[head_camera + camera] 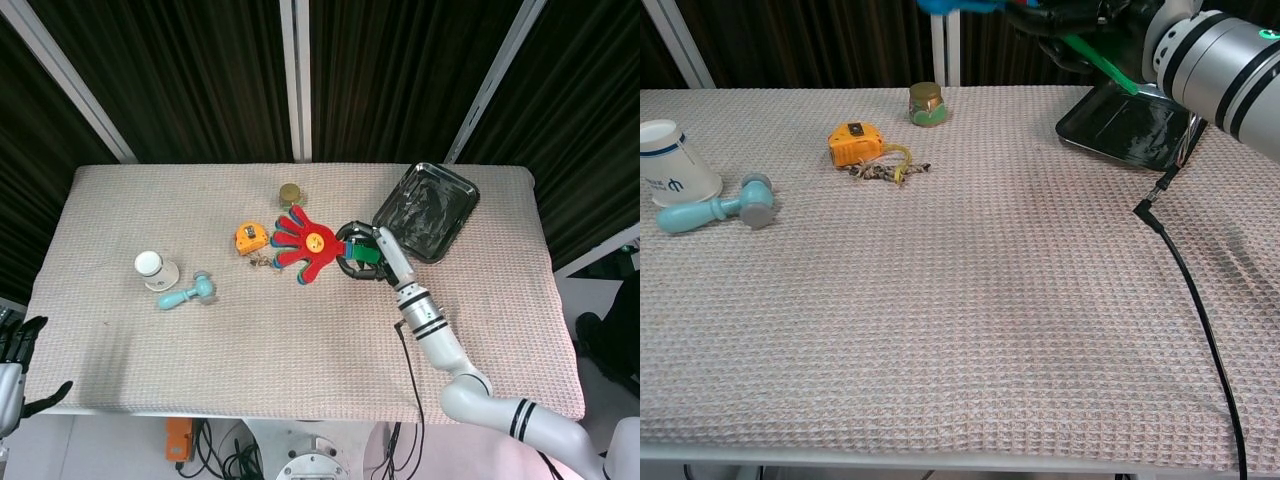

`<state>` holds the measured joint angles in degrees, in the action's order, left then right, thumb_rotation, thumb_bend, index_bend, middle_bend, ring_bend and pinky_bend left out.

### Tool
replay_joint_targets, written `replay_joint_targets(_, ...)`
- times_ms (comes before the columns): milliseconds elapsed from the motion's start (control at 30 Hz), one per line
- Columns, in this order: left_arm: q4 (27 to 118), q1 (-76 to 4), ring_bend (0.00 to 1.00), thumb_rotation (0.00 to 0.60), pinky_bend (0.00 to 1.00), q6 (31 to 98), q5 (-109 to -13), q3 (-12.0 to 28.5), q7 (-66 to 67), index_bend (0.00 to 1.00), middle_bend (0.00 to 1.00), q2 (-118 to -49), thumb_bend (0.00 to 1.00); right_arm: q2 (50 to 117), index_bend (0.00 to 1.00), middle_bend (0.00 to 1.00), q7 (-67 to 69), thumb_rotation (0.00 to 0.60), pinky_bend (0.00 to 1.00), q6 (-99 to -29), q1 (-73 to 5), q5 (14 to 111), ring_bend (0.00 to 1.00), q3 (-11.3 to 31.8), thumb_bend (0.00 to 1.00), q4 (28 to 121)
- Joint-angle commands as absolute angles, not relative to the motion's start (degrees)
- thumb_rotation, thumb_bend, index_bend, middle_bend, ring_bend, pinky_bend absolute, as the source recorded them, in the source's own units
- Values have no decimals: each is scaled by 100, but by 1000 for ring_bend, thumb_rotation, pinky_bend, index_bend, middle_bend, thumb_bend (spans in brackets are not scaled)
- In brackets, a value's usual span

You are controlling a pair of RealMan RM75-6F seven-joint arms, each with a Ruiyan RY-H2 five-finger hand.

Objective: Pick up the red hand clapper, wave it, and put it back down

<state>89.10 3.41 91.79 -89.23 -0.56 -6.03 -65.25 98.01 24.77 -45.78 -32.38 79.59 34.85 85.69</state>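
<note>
The right hand [360,256] grips the green handle of the red plastic hand-shaped clapper [306,243], holding it in the air above the beige woven tablecloth [300,340], between the orange tape measure [248,237] and the black rectangular metal tray [425,210]. Nothing can be made out in the tray. A small green jar with a gold lid [926,103] stands upright and closed. A white paper cup [672,165] stands upside down beside a pale blue mallet-shaped toy [718,207]. The left hand [14,345], at the frame's edge, holds nothing, fingers apart.
</note>
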Motion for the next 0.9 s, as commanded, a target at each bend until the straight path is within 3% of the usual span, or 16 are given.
replay_joint_targets(33,8910,344,0,600,43,9180,-8914,-54,-610,73,79,-6517,143,10315,951,721,-276,600,959,-5586,-3633,8280,754,2699,359,7781)
replay_joint_targets(367,8924,350,0,600,43,9186,-8908,-56,-606,73,79,-6506,143,10378,944,721,499,600,961,-5737,-3701,7703,754,2590,358,7940)
replay_joint_targets(600,8906,360,0,600,44,9205,-8909,-54,-622,73,79,-6514,143,9985,936,721,2923,600,961,-4707,-3558,6498,750,2999,338,8871)
replay_joint_targets(900,8843,371,0,600,43,9172,-8872,-65,-680,73,79,-6551,143,10046,935,721,2483,600,962,-4841,-3720,6431,748,2599,329,8563)
